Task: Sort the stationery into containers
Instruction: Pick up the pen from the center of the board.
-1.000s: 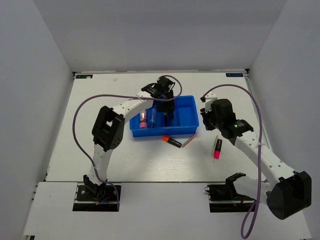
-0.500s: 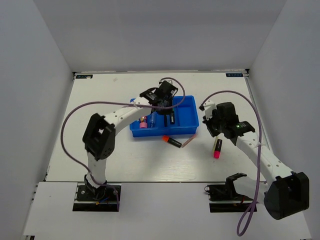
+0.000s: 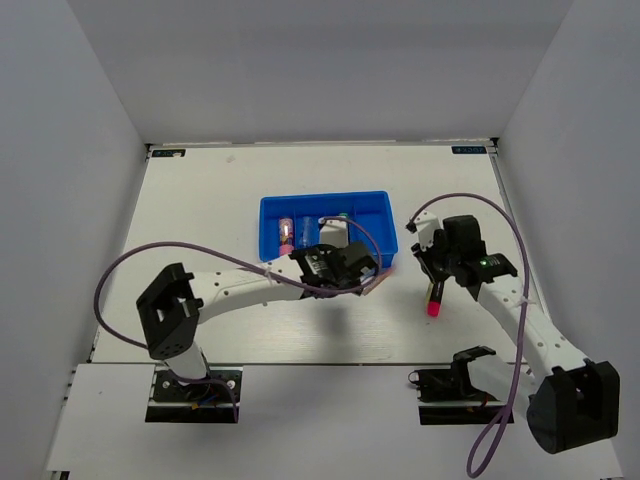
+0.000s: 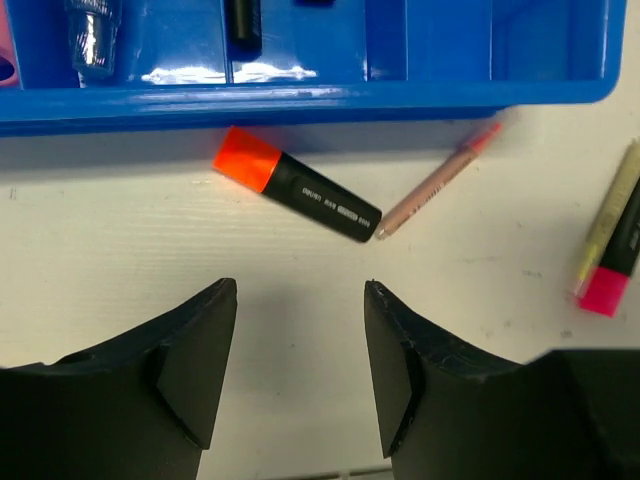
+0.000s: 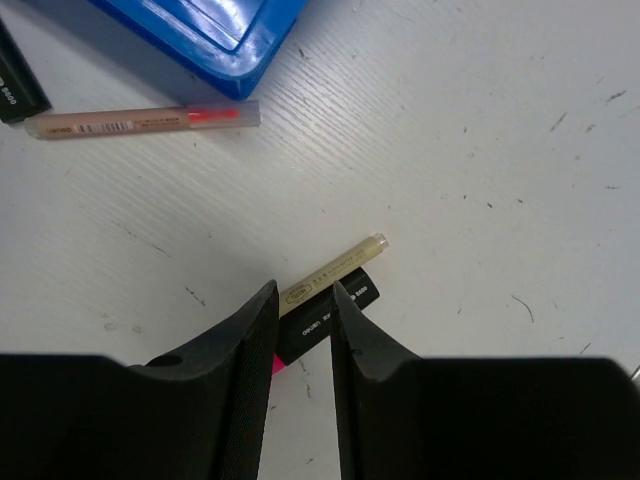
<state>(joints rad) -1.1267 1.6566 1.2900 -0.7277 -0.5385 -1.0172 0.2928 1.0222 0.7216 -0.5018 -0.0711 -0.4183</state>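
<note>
The bright-blue tray sits mid-table with a pink tube and other items in its compartments. My left gripper is open and empty, hovering just in front of the tray. Ahead of it lie an orange-ended black marker and a thin pale stick with a red tip. My right gripper has its jaws narrowly apart, directly above a pink-ended black marker and a pale yellow stick lying side by side. The pink end shows in the top view.
In the left wrist view a clear tube and a black marker lie in tray compartments. The tray's corner and the red-tipped stick are to the upper left in the right wrist view. Purple cables loop over both arms.
My left arm has pulled back from over the tray to the table just in front of it. My right gripper has moved nearer, over the pink-ended marker.
</note>
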